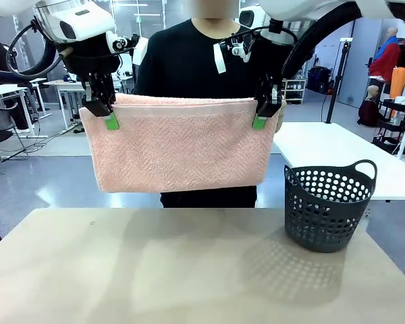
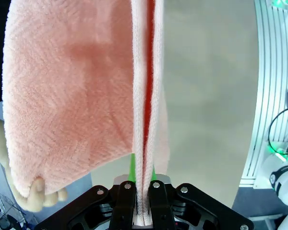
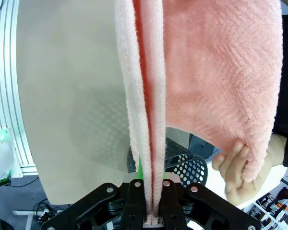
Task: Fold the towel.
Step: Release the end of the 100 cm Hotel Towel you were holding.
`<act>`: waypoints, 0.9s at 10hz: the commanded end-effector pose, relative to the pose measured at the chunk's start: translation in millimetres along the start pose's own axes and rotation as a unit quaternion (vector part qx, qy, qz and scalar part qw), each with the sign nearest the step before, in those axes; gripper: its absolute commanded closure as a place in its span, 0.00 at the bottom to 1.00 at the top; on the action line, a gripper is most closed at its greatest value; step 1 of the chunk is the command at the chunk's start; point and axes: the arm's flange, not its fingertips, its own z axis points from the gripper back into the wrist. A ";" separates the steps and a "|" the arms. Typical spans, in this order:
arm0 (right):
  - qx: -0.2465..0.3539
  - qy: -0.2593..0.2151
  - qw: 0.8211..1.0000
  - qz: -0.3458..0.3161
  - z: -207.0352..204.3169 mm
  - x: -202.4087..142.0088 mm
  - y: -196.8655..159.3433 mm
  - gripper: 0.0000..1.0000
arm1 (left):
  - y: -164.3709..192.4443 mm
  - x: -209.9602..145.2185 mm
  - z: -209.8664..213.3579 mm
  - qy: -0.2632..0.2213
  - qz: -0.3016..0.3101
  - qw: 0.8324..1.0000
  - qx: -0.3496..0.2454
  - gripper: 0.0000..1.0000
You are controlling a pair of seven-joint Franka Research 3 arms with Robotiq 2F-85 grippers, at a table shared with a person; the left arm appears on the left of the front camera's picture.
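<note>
Left tool [image 1: 106, 113]: clamped tight on the towel [image 1: 175, 145], at the top corner farther from the basket [image 1: 329, 209], with several edges stacked between its pads.
Right tool [image 1: 262, 115]: likewise pinched shut on the towel, at the top corner nearer the basket, up and left of its rim.
Towel: hung in the air between both tools, spread flat and level, and doubled over. It sat left of the basket and higher than it, clear of the bench [image 1: 155, 270] the basket stood on.
Person [image 1: 189, 61]: stood behind the towel, up and left of the basket.
Hands: one hand [image 2: 36, 194] held the loose layer's corner farther from the basket. The other hand [image 3: 240, 167] held the corner nearer it.
Stage: judged mid-fold, with a layer shared between person and tools.
Risk, slip: the pads held a thick stack, so a tug from the person could draw an inner layer out and drop that corner.
Risk, skew: if one tool moved or let go ahead of the other, the edges would fall out of line and the fold would be crooked.
Risk, snag: drifting toward the basket while lowering could drape the nearer corner over its handle or nudge it.
Risk, fingers: the person's fingers were near the tools, so a regrasp there could pinch them.
</note>
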 end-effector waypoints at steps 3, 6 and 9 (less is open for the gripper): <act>-0.004 -0.001 1.000 -0.002 1.1 -0.7 0.0 1.00 | 0.4 -1.4 0.9 0.001 0.001 1.000 0.001 1.00; -0.004 -0.001 1.000 -0.002 1.1 -0.7 0.0 1.00 | 0.4 -1.4 0.9 0.001 0.001 1.000 0.001 1.00; -0.004 -0.001 1.000 -0.002 1.1 -0.7 0.0 1.00 | 0.4 -1.4 0.9 0.001 0.001 1.000 0.001 1.00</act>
